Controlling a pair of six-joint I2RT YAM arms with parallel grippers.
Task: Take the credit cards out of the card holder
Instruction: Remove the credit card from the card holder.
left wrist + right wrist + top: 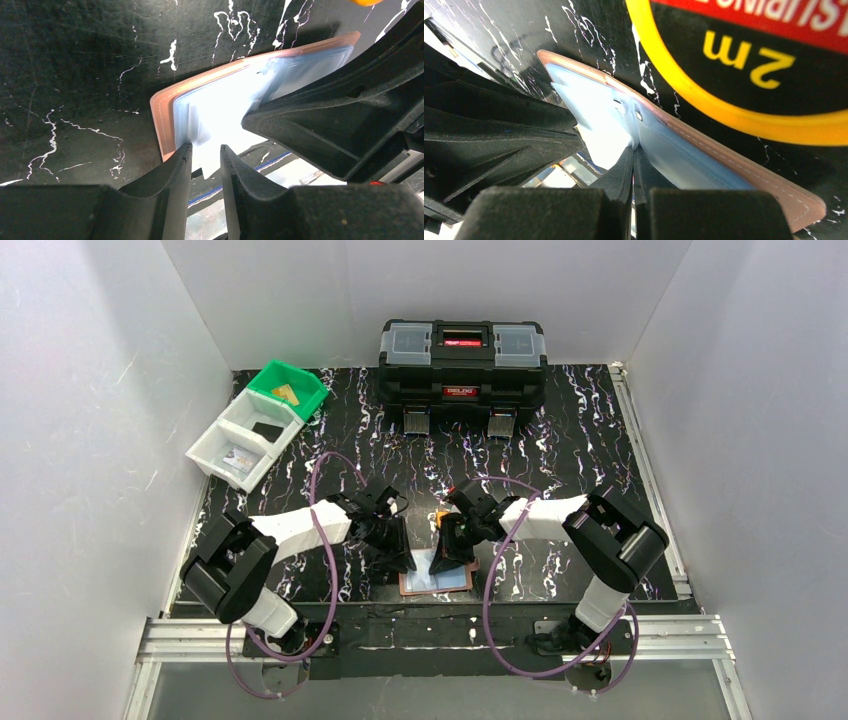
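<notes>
1. Judging from the layout, most of the credit cards were reckoned already out: a gold-tan card was seen in the green bin, and a black card and a whitish card in the white bins.
2. Located: the card holder was laid open on the bench near its front edge, pale sleeves upward, with a tape measure just behind it.
3. Outstanding: a whitish corner was noted protruding from the sleeves; card or sleeve could not be told.
4. Entered: the left gripper was tilted down at the holder's left edge, fingers narrowly parted astride that corner, nothing clamped.
5. Entered: the right gripper was angled in from the right, fingers pressed together on a sleeve of the card holder.
</notes>
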